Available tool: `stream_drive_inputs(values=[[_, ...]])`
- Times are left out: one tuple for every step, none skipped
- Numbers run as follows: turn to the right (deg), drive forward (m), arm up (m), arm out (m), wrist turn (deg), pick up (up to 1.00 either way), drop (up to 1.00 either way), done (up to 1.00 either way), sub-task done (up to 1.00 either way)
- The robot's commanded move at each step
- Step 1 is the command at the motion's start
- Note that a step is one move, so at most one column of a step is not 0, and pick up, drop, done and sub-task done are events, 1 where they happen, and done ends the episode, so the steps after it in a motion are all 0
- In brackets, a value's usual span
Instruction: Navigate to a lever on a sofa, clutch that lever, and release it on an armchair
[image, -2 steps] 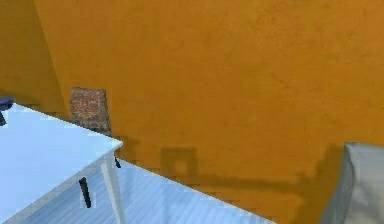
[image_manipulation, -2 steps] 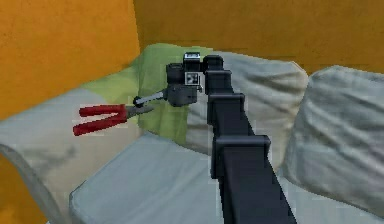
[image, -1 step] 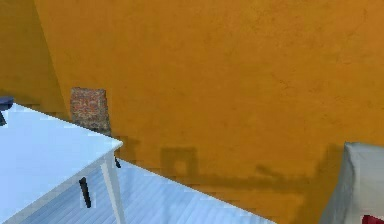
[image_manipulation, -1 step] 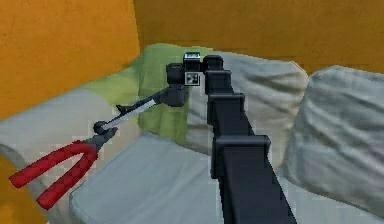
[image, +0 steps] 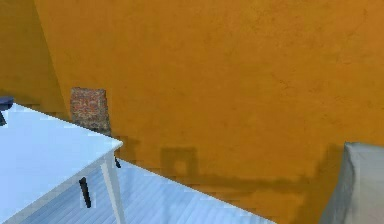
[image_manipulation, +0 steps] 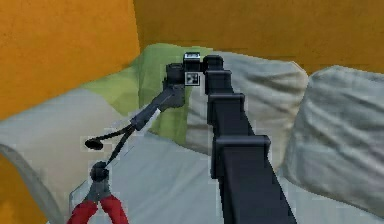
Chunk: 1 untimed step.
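White table (image: 40, 150) stands at the forward view's left on pale striped floor (image: 170, 200). Brown brick-patterned block (image: 90, 108) sits beyond the table's far corner, against orange wall (image: 230, 80). Green cushion (image_manipulation: 150, 72) noted in arm side view.

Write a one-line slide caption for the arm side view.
Arm reaches over a grey sofa; gripper near a red-handled tool.
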Motion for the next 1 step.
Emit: stream_drive_inputs(values=[[0.0, 0.0, 0.0, 0.0, -9.0, 0.0, 0.0, 0.0, 0.0]])
